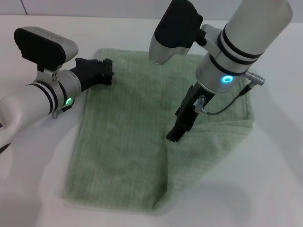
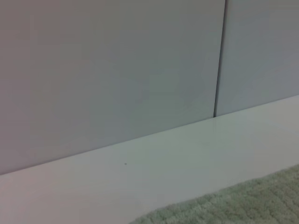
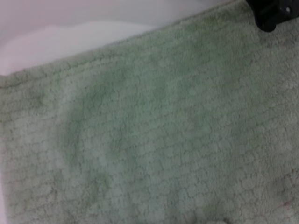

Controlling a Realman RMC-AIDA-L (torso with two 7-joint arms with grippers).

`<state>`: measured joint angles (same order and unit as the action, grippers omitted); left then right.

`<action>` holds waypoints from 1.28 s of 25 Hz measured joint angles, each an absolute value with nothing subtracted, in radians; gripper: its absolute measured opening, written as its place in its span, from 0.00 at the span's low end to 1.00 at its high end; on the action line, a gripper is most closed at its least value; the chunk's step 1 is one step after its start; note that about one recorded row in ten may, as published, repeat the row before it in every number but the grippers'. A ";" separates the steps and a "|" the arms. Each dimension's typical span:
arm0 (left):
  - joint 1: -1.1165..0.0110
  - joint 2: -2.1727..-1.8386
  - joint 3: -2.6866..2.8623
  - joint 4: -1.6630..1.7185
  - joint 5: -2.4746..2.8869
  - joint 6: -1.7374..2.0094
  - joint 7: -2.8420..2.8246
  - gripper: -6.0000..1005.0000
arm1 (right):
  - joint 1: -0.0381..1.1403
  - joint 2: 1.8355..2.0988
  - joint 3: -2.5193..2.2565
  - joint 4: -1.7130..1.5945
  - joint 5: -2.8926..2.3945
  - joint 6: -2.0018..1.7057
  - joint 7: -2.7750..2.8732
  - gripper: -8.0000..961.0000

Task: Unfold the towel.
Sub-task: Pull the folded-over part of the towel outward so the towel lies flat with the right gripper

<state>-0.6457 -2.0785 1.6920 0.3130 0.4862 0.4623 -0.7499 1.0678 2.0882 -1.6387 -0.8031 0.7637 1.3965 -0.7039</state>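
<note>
Right gripper [image 1: 173, 135] at fold edge of towel [image 1: 124, 142], jaw state and whether it is pinching the edge unclear. Left gripper [image 1: 107, 72] jaw state unclear, at towel's far left corner. Towel lies folded on white table [image 1: 265, 189].

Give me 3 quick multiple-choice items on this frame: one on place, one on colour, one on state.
1. Where is the right gripper?
A. over the middle of the towel, tip at a fold edge
B. off the table
C. beside the left gripper

2. What colour is the towel?
A. white
B. pale green
C. dark blue

3. How does the towel lie?
A. rolled into a tube
B. fully spread in one layer
C. flat with one part folded over on the right side

Answers: 1 A, the head view shows its tip at the fold line mid-towel; the left gripper sits at the far left edge. 2 B, green in all views. 3 C, a doubled flap shows on the right.
</note>
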 joint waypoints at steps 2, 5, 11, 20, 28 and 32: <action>-0.646 -2.078 1.692 0.313 0.486 0.462 -0.750 0.00 | 1.069 2.088 -1.644 -0.799 0.765 1.391 -0.704 0.70; -0.646 -2.078 1.692 0.313 0.486 0.463 -0.750 0.00 | 1.080 2.088 -1.648 -0.768 0.767 1.380 -0.710 0.68; -0.646 -2.078 1.692 0.313 0.486 0.463 -0.750 0.00 | 1.102 2.089 -1.649 -0.718 0.785 1.364 -0.735 0.65; -0.646 -2.078 1.692 0.313 0.486 0.462 -0.750 0.00 | 1.108 2.089 -1.669 -0.710 0.788 1.353 -0.747 0.61; -0.646 -2.079 1.692 0.319 0.486 0.462 -0.750 0.00 | 1.129 2.091 -1.681 -0.664 0.792 1.331 -0.758 0.38; -0.646 -2.078 1.692 0.322 0.486 0.462 -0.750 0.00 | 1.131 2.091 -1.687 -0.663 0.793 1.330 -0.759 0.39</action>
